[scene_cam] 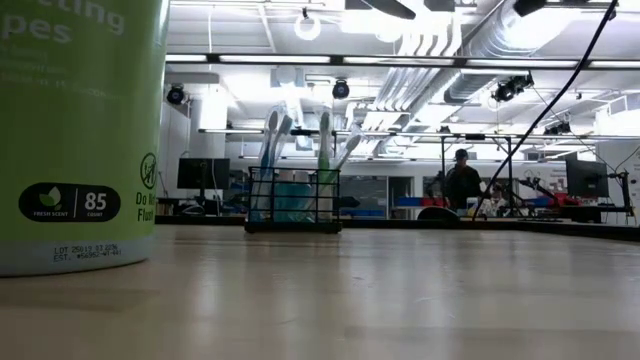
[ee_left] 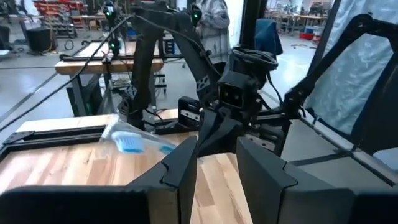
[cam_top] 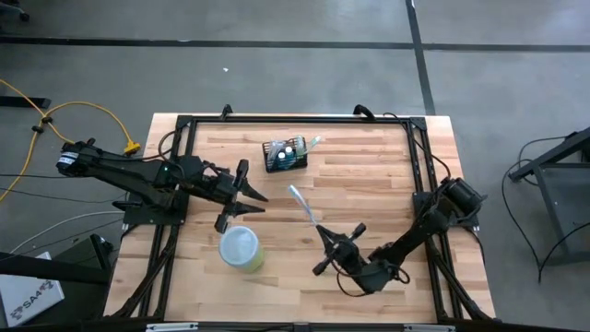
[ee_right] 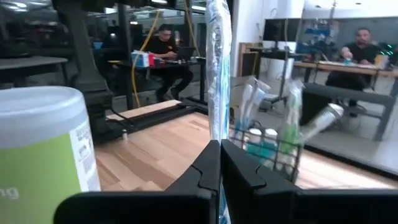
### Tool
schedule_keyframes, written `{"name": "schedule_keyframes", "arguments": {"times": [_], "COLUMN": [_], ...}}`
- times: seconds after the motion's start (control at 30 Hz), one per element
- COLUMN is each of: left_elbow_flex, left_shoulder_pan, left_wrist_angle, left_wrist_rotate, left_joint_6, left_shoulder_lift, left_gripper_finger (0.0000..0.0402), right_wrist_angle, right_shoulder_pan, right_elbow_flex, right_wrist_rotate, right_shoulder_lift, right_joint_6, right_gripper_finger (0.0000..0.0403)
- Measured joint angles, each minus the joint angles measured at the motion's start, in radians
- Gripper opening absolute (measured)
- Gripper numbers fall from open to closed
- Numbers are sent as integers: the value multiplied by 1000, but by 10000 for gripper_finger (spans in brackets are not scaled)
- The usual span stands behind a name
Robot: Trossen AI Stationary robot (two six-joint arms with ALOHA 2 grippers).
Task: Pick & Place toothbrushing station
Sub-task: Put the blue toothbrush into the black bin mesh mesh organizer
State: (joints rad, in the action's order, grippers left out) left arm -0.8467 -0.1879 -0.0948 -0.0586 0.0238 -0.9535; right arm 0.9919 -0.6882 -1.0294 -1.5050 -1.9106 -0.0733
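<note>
The toothbrushing station (cam_top: 286, 155), a small black wire-mesh holder with several toothbrushes standing in it, sits at the table's far middle; it also shows in the low view (scene_cam: 293, 200) and the right wrist view (ee_right: 267, 146). My right gripper (cam_top: 323, 236) is at the near middle-right, shut on a clear-and-blue toothbrush (cam_top: 302, 205) whose head (ee_left: 130, 144) points toward the station. My left gripper (cam_top: 256, 203) hangs open over the table's left-middle, with nothing between its fingers (ee_left: 180, 174). My right gripper pinches the toothbrush's handle (ee_right: 215, 134) between its two shut fingers (ee_right: 239, 171). The rest of the brush sticks out past the fingertips, slanting toward the table's far left. The brush is lifted clear of the table.
A round yellow-green cup with a pale lid (cam_top: 241, 249) stands near the front edge, left of my right gripper and just below my left one; it fills the low view's left (scene_cam: 80, 130). A black frame (cam_top: 419, 157) borders the table. People sit at desks in the room behind.
</note>
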Motion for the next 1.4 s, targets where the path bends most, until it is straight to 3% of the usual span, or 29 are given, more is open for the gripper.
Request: {"name": "schedule_keyframes", "arguments": {"times": [0.27, 0.43, 0.63, 1.4], "left_elbow_flex": [0, 0, 0, 0], "left_shoulder_pan": [2, 2, 3, 3], "left_wrist_angle": [-7, 2, 15, -63], "left_wrist_rotate": [10, 27, 117, 109], "left_joint_6": [1, 8, -4, -58], "left_shoulder_lift": [0, 0, 0, 0], "left_gripper_finger": [107, 107, 107, 107], "right_wrist_angle": [262, 346, 382, 428], "right_shoulder_pan": [78, 114, 134, 154], "right_elbow_flex": [0, 0, 0, 0], "right_wrist_rotate": [178, 274, 368, 516], "right_shoulder_lift": [0, 0, 0, 0], "right_joint_6": [-322, -432, -456, -469], "right_gripper_finger": [2, 2, 2, 2]}}
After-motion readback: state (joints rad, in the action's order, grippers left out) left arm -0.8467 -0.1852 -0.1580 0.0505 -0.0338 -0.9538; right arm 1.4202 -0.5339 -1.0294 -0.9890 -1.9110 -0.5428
